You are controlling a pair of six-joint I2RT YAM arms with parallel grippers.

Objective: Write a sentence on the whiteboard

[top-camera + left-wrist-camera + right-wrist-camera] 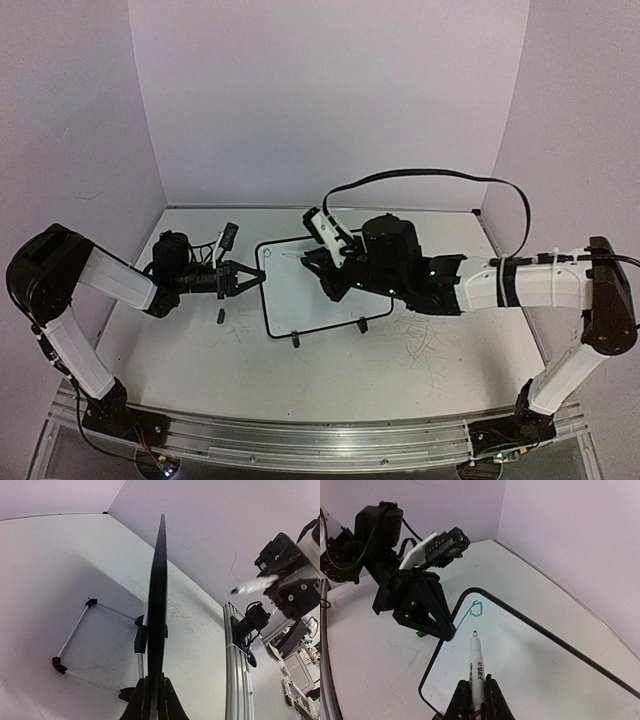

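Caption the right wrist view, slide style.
Right gripper holds marker near green stroke on whiteboard; left gripper clamps the rim.

Small rectangular whiteboard [545,665]: smooth, faintly glossy face, thin black plastic rim. White plastic marker [476,672]: glossy barrel. Large white tabletop [45,565]: matt, scuffed.

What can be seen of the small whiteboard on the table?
The whiteboard is a small white rectangle with a thin black rim and rounded corners. It stands propped on two black feet and a wire stand. The left gripper is shut on its left edge. One green mark, like a P, sits in its upper left corner; the rest is blank. The right gripper holds a marker pointing at it.
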